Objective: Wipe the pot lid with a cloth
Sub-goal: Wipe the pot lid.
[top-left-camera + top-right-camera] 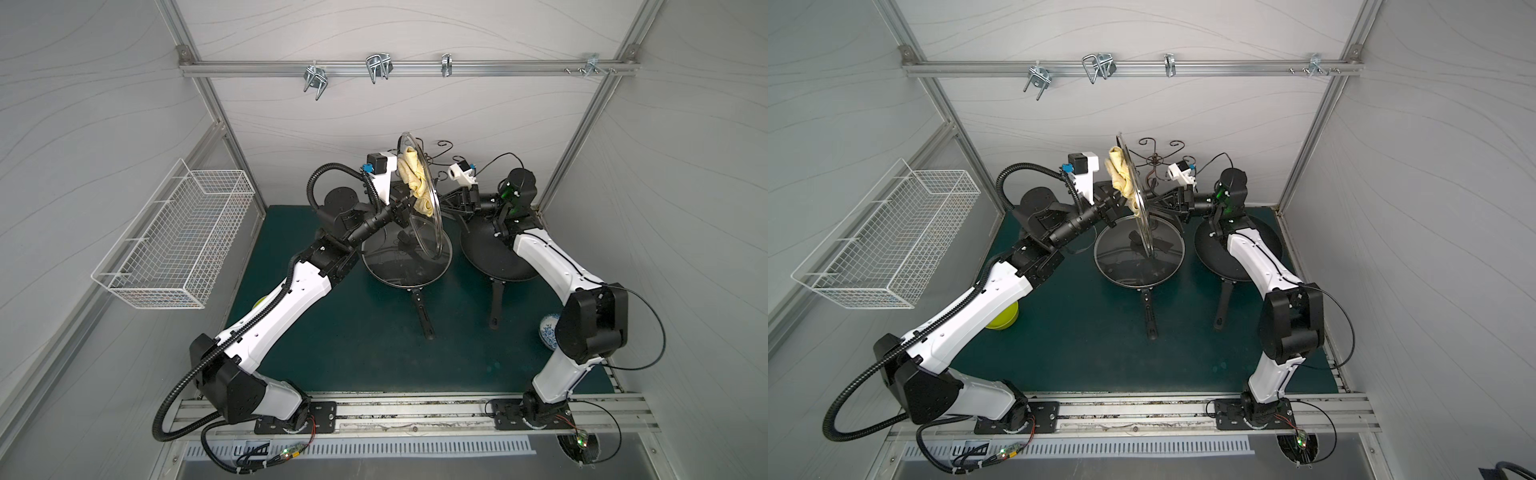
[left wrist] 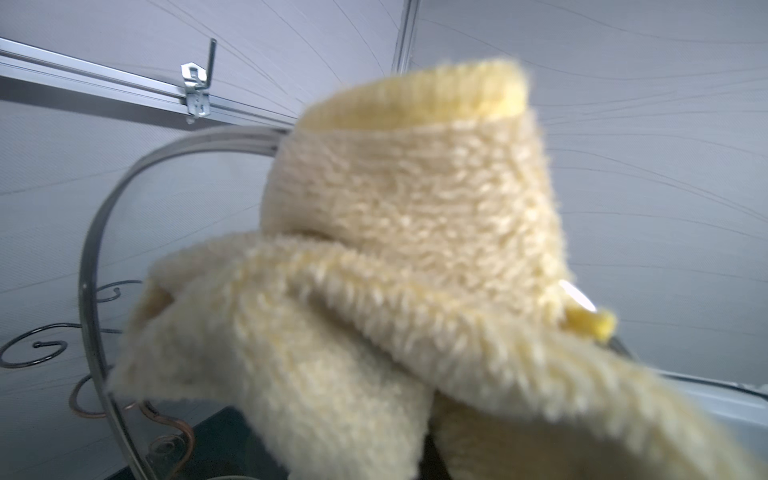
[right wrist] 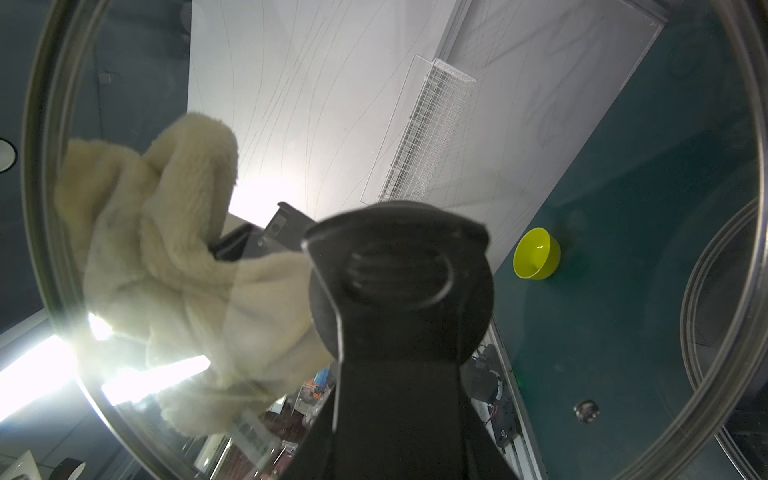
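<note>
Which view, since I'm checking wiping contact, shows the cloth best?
The right wrist view: through the glass lid it shows the cloth spread against the glass. The left wrist view gives only blurred fuzz close up; both top views show it small, bunched beside the upright lid.

pot lid [image 1: 428, 226]: upright, above lidded pan [image 1: 390, 270]
cloth [image 1: 411, 183]: against its left face
other pan [image 1: 482, 249]: right of lidded pan
bowl [image 1: 1005, 318]: front-left on worktop [image 1: 374, 353]
</note>
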Robot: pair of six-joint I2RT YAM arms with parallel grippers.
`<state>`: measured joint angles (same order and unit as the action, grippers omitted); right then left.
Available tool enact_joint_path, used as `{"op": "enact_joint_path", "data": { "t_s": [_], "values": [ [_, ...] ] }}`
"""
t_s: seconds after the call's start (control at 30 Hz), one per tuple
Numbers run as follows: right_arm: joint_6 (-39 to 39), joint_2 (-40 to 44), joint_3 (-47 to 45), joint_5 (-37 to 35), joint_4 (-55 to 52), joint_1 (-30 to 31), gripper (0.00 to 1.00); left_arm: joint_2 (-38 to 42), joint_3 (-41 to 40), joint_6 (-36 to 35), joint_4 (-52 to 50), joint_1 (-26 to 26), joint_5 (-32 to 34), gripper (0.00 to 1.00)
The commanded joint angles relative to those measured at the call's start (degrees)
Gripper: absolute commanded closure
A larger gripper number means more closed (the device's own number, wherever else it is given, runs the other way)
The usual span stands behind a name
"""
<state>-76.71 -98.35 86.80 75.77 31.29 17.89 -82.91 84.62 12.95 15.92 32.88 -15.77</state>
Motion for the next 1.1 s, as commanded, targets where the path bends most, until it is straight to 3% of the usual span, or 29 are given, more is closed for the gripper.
{"op": "enact_joint_path", "data": {
  "t_s": [0.0, 0.33, 0.77, 1.07],
  "values": [
    [2.0, 5.2, 1.0, 1.6, 7.2, 1.3, 1.0, -2.3, 5.2, 5.0, 2.2, -2.5, 2.8, 1.0],
    [3.3, 6.1, 2.3, 3.0, 6.0, 2.2, 1.0, -9.3, 7.9, 9.0, -1.2, -7.5, 2.2, 1.0],
    [3.7, 5.4, 2.9, 1.8, 5.3, 2.1, 1.0, -9.3, -4.7, 11.7, -0.7, -7.5, -2.5, 1.0],
    [3.4, 4.4, 2.4, -0.3, 4.7, 1.1, 1.0, -3.7, -12.8, 2.7, -1.7, -2.6, -6.5, 1.0]
  ]
}}
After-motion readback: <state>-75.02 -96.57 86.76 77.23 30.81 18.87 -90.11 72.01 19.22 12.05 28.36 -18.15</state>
